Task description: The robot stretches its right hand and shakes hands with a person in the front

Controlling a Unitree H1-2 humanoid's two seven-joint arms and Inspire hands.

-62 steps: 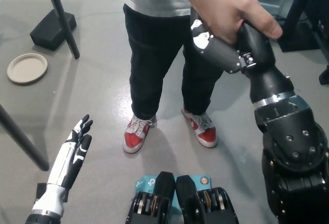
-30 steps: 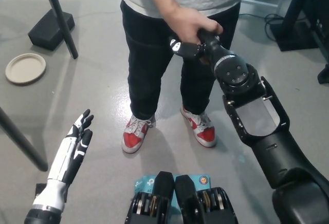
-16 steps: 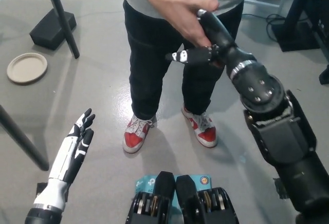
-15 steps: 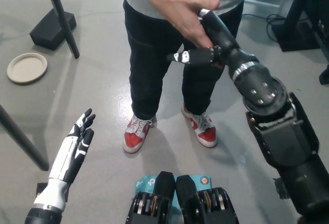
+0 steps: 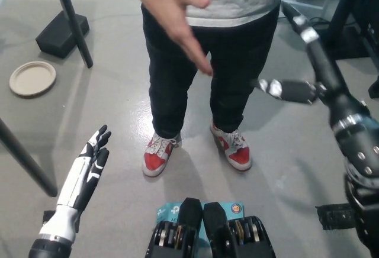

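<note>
Hanging apart: right hand (image 5: 308, 71), person's hand (image 5: 174, 12).

The grey floor (image 5: 118, 92) is carrying a round beige plate (image 5: 32, 78) at the left, a black block (image 5: 62, 33) beside a dark pole (image 5: 71, 18), and a person's red-and-white shoes (image 5: 159, 153), which are standing near the middle.

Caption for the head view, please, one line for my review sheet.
Black right hand open and apart from the person's open hand; white left hand rests open at lower left.
</note>
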